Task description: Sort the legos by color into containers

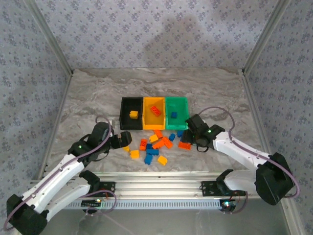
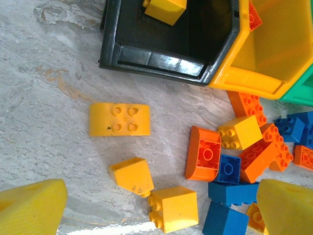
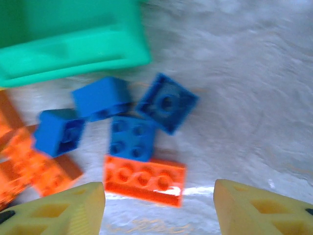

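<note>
Grey marbled stone is the surface of the bench (image 1: 98,93), and near its middle the three containers (image 1: 154,98) stand in one joined row: the black bin (image 1: 124,122) on the left, the yellow-orange bin (image 1: 146,122) in the middle and the green bin (image 1: 183,105) on the right. One yellow brick (image 1: 133,114) lies in the black bin, one orange-red brick (image 1: 155,110) in the yellow-orange bin and one blue brick (image 1: 173,115) in the green bin. The other legos (image 1: 156,144) lie loose on the bench in a heap just in front of the bins, with yellow, orange-red and blue mixed together. The left fingers (image 2: 29,205) are spread wide and hold nothing; they hang over the left edge of the heap, where a rounded yellow piece (image 2: 120,119) with four studs lies apart from the others, near the front of the black bin. The right fingers (image 3: 58,210) stand apart with a clear gap, and nothing is between them; they are at the right side of the heap, near the front corner of the green bin. Just ahead of them lies a long red-orange brick (image 3: 144,178), and beyond it four blue pieces (image 3: 132,137) lie close together. The right wrist view is blurred.
</note>
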Controlling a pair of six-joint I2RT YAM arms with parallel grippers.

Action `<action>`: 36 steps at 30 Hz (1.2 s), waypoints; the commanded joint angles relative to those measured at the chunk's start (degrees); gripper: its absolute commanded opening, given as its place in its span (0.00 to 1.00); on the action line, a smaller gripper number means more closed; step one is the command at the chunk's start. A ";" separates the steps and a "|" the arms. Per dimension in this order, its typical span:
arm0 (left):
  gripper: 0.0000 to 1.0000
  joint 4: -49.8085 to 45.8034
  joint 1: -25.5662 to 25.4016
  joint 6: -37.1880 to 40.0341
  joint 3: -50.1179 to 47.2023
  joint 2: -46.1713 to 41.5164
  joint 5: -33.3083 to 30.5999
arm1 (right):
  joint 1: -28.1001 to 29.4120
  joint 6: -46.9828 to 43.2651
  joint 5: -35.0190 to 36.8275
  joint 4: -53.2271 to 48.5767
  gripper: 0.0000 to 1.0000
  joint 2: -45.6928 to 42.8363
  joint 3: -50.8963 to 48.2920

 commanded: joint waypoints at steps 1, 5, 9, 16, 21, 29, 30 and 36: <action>0.99 1.89 0.27 -0.73 0.03 0.48 0.55 | -2.88 2.14 -1.04 3.35 0.61 -0.19 -0.87; 0.99 2.67 0.27 -1.09 -0.47 0.98 0.86 | -6.74 2.33 -2.57 7.83 0.59 3.09 -1.15; 0.99 2.72 0.32 -1.23 -0.48 1.18 1.00 | -7.83 2.67 -2.24 13.24 0.59 6.27 -0.86; 0.99 2.07 0.36 -1.09 -0.47 0.98 0.99 | -9.24 3.04 -3.51 15.11 0.58 12.09 -0.41; 0.99 2.02 0.49 -0.94 -0.49 0.82 0.99 | -9.78 4.19 -3.19 12.85 0.51 12.69 -2.27; 1.00 2.89 0.66 -0.76 -1.15 1.03 1.17 | -13.57 4.87 -1.95 5.50 0.44 2.44 -7.31; 1.00 3.11 0.71 -0.91 -1.31 1.11 1.25 | -14.12 4.30 -2.33 5.37 0.44 1.28 -7.52; 0.99 3.85 0.87 -0.94 -1.57 1.61 1.69 | -12.21 1.41 -5.28 7.94 0.60 2.98 -4.83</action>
